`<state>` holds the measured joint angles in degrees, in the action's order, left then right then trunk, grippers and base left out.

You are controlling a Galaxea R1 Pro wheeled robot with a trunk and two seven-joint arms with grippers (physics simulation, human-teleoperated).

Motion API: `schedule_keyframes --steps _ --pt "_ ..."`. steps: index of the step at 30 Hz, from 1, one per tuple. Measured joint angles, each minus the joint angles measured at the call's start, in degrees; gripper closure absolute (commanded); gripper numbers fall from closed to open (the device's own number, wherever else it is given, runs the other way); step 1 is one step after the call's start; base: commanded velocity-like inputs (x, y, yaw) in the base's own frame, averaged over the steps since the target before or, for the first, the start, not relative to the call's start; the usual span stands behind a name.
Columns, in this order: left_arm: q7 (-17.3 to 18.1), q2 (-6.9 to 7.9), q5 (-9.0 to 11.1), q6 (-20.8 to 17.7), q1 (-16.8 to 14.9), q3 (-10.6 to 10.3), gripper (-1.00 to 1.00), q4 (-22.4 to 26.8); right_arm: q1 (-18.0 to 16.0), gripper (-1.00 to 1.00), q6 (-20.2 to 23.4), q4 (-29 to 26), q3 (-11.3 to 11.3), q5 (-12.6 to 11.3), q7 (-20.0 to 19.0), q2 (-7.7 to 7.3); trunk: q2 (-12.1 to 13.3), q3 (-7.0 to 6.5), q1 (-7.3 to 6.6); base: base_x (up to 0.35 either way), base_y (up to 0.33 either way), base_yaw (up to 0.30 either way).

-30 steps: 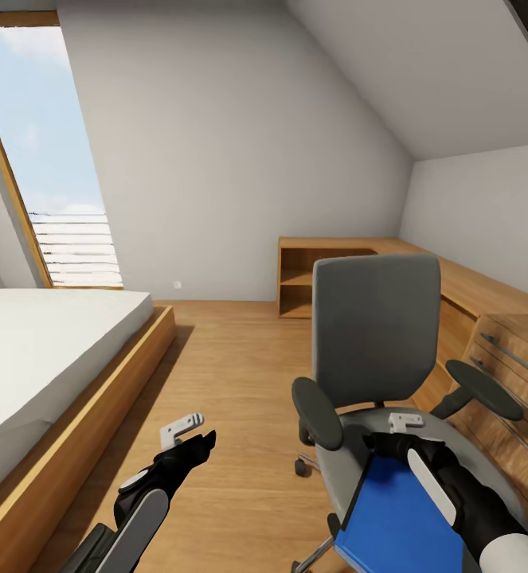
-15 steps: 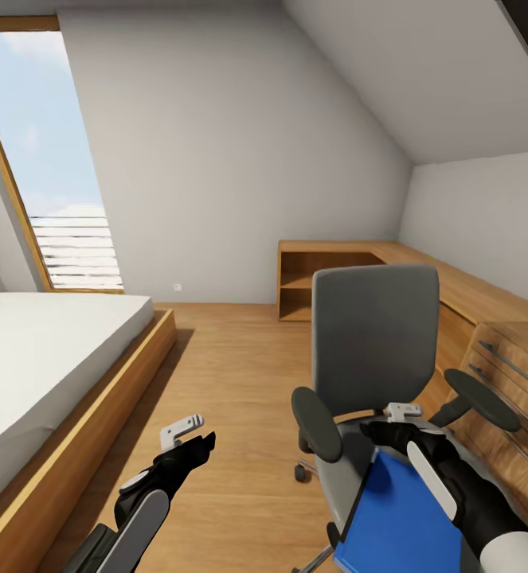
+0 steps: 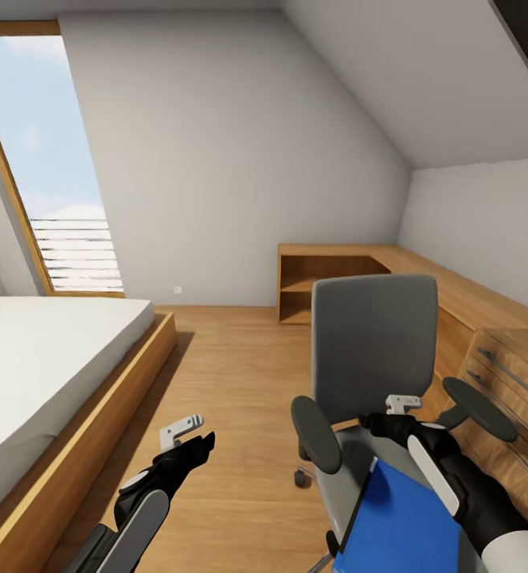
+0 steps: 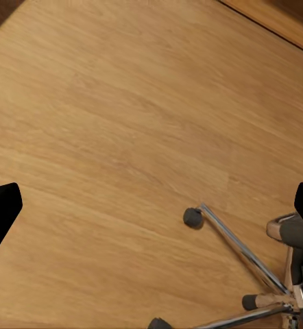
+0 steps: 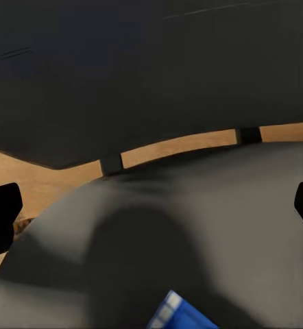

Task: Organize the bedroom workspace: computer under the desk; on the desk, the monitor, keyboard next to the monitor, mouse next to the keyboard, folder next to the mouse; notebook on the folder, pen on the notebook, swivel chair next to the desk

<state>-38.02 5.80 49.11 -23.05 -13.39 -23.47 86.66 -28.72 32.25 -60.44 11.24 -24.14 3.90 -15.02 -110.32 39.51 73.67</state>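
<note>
My view has risen, the swivel chair (image 3: 375, 350) now lower in it; my right tool (image 3: 391, 415), fingers spread and empty, hangs over the seat's far end, the blue folder (image 3: 403, 521) near it; left tool (image 3: 190, 436) idle, open

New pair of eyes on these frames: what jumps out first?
The bright-blue folder lying on the seat of the grey swivel chair at lower right, with the right gripper open above the seat just beyond the folder's far end. Next, the tall window full of sky at left, over the white bed. The left gripper hangs open over bare wood floor.
</note>
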Motion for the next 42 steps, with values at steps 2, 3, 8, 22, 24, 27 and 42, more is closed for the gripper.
schedule_keyframes --steps 2,3,8,22,24,27,42 --pt "0.0 0.01 0.0 0.0 0.0 0.0 -1.0 0.0 0.0 -1.0 0.0 -0.4 -0.1 0.0 0.0 -0.06 0.8 -0.36 -0.44 0.0 0.0 0.0" --pt "0.0 0.02 0.0 0.0 0.0 0.0 -1.0 0.0 0.0 -1.0 0.0 -0.5 -0.2 -0.1 0.0 -0.09 0.8 -0.36 -0.45 0.0 0.0 0.0" --pt "0.2 0.07 -0.1 0.0 0.0 0.0 -1.0 0.0 0.0 -1.0 0.2 -0.9 -0.8 -0.3 0.1 -0.22 0.8 -0.36 -0.45 0.0 0.0 0.0" --pt "0.4 0.32 -0.1 0.1 0.0 0.1 -1.0 0.0 0.1 -1.0 4.5 -4.9 -7.6 -6.2 0.2 -0.13 0.8 -0.36 -0.45 0.0 0.0 0.0" --pt "0.4 0.35 -0.1 0.1 0.0 0.1 -1.0 0.0 0.1 -1.0 4.8 -5.2 -7.8 -6.7 0.2 -0.16 0.8 -0.36 -0.45 -0.003 0.0 0.0" --pt "0.4 0.38 -0.1 0.0 0.0 0.2 -1.0 0.0 0.2 -1.0 7.3 -5.6 -9.2 -7.4 0.2 -0.22 0.8 -0.37 -0.41 -0.187 0.051 -0.029" --pt "0.4 0.38 -0.3 0.0 0.0 0.2 -1.0 0.0 0.3 -1.0 7.9 -5.6 -12.0 -7.5 0.2 -0.2 0.8 -0.78 -0.41 -0.315 0.1 -0.141"
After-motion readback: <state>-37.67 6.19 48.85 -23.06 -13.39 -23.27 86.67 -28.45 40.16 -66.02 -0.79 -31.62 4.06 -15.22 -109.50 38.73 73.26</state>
